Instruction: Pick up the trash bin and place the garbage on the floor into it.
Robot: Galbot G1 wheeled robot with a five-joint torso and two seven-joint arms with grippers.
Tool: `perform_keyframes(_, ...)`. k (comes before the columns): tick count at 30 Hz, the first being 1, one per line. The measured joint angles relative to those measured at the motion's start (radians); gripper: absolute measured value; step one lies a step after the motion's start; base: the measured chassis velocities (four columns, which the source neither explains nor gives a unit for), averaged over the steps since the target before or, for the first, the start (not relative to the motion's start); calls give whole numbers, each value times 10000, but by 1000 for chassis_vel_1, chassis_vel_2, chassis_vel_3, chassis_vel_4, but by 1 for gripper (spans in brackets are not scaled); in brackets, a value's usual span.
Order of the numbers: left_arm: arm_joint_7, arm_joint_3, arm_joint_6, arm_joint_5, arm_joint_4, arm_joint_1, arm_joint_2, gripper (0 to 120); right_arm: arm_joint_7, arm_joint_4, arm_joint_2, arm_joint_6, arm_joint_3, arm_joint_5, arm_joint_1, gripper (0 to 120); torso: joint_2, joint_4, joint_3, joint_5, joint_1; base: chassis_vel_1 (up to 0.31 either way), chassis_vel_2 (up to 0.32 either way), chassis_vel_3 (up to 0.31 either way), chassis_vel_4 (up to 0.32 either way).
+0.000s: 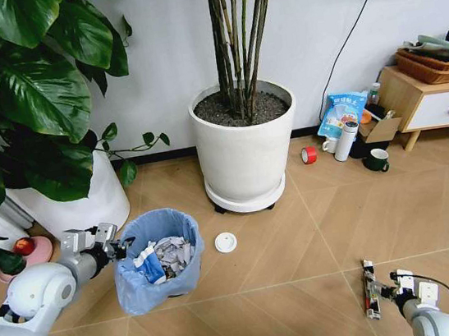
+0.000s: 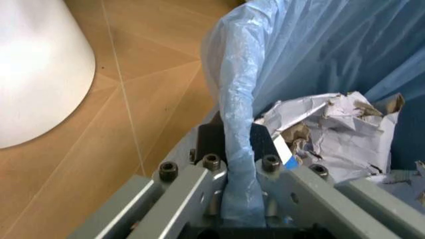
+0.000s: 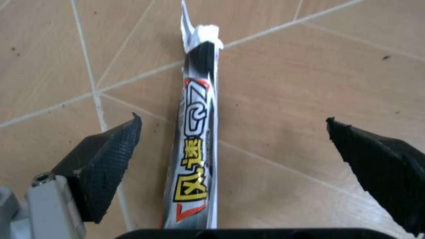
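The trash bin (image 1: pixel 158 264), lined with a light-blue bag, is at the left, with crumpled paper wads (image 1: pixel 168 254) inside. My left gripper (image 1: pixel 117 248) is shut on its left rim; in the left wrist view the fingers (image 2: pixel 206 139) pinch the bag-covered rim (image 2: pixel 239 164) beside the paper (image 2: pixel 332 134). On the floor (image 1: pixel 289 284) lie a white round lid (image 1: pixel 226 242) and a thin tube (image 1: pixel 370 289). My right gripper (image 1: pixel 387 291) hovers low over the tube, open. In the right wrist view the gripper (image 3: pixel 232 119) straddles the silver-black tube (image 3: pixel 197 149) without touching it.
A large white plant pot (image 1: pixel 243 153) on a wheeled tray stands behind the bin, another white pot (image 1: pixel 88 202) with big leaves at the left. A red tape roll (image 1: pixel 309 154), cups, a bottle and a wooden cabinet (image 1: pixel 431 103) are at the back right.
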Motion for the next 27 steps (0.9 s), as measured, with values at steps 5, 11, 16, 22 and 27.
perform_keyframes(5, -41, 30, 31, -15, -83, -1, 41, 0, -199, -569, 107, 176, 51, -295, 315, 97, -1, 1, 0, 0, 0, 0, 0, 0, 0)
perform_keyframes(11, -77, 33, 47, -7, -141, 46, 40, 0, -293, -856, 157, 196, 27, -419, 537, 74, -1, 1, 0, -1, 0, 0, 0, 0, 0)
perform_keyframes(16, -105, 29, 59, -13, -199, 50, 42, 0, -381, -953, 201, 195, 1, -486, 611, 57, -1, 0, 0, -2, 1, 0, 0, 0, 0)
perform_keyframes(22, -122, 29, 68, -26, -217, 14, 44, 0, -431, -1116, 261, 223, -24, -543, 726, 34, -1, 0, 0, 0, 1, 0, 0, 0, 0)
perform_keyframes(27, -123, 29, 68, -33, -226, 3, 71, 0, -435, -1162, 282, 228, -30, -545, 802, 15, -1, 0, 0, -1, 1, 0, 0, 0, 0)
